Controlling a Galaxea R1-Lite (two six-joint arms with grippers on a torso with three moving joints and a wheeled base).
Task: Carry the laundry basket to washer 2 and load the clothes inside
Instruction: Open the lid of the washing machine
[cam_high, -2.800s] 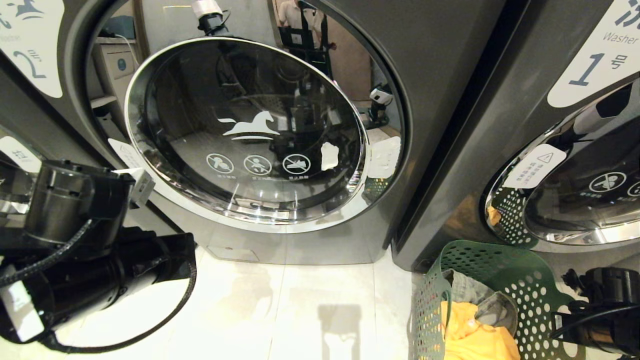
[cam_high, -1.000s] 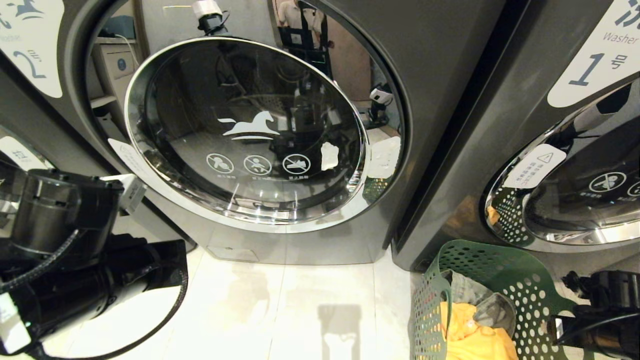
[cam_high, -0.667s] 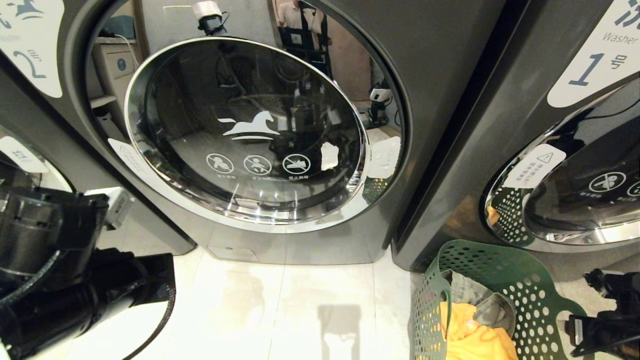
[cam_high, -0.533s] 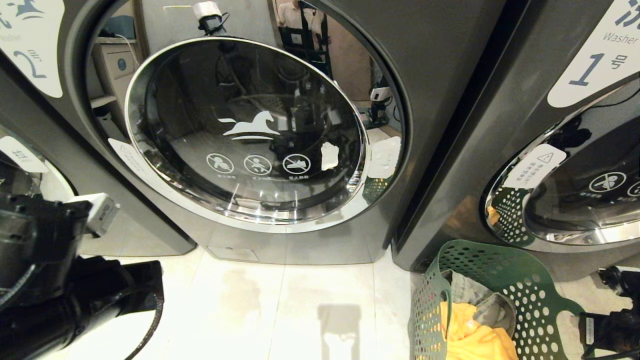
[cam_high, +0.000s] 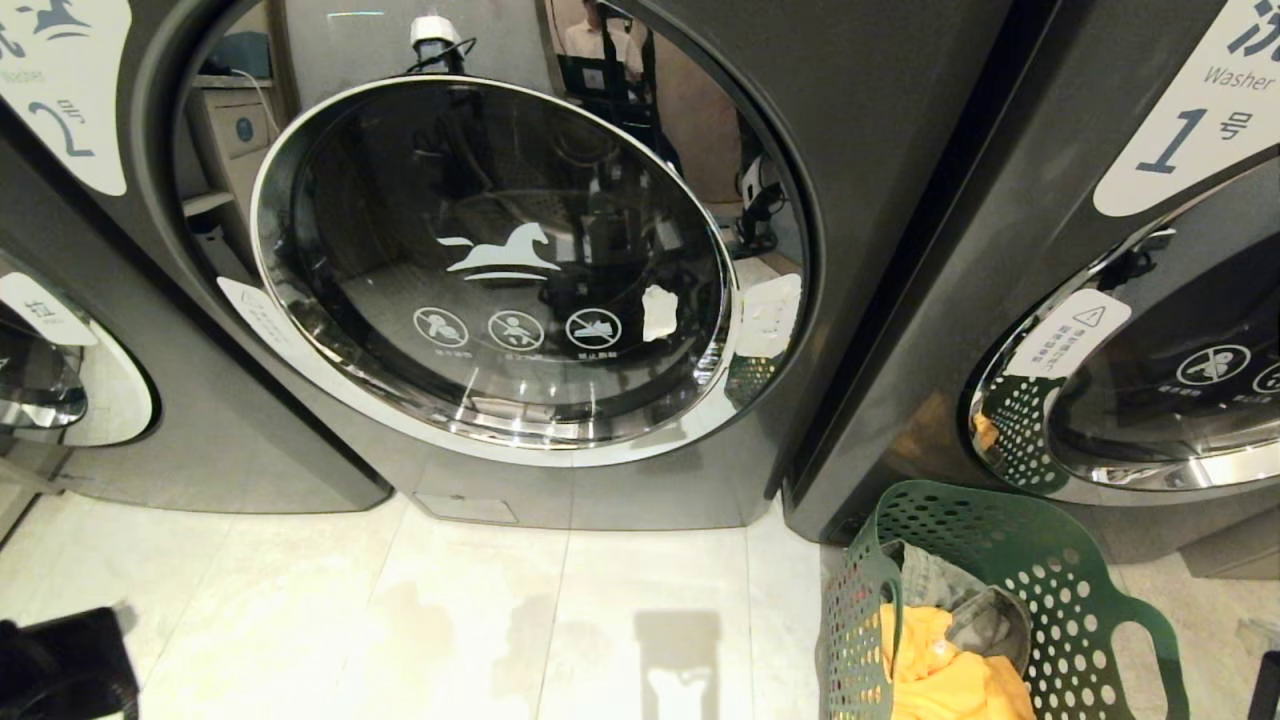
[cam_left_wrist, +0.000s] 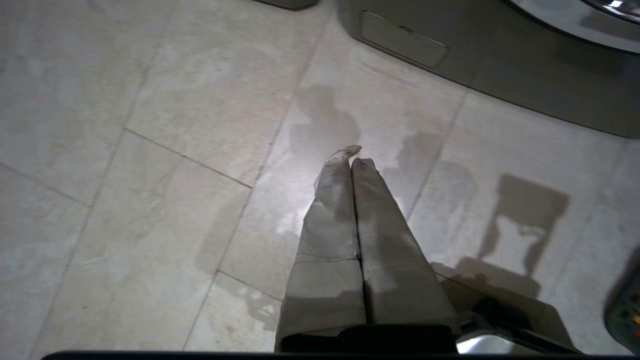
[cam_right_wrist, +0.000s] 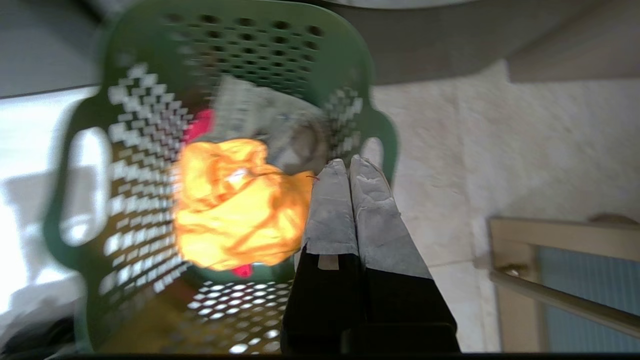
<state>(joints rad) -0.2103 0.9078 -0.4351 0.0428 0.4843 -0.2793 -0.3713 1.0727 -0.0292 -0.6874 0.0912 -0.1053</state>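
laundry basket below closed right claw, yellow garment inside

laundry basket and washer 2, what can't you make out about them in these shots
- Laundry basket: head view, bottom edge cuts off its base; right wrist view blurs it.
- Clothes: yellow garment covers the pile; pink-red garment shows only as slivers; the number of pieces is unclear.
- Washer 2: head view, glare on its door hides the drum; latch state can't be told.
- Right gripper: shut above the basket rim; contact with it is unclear.
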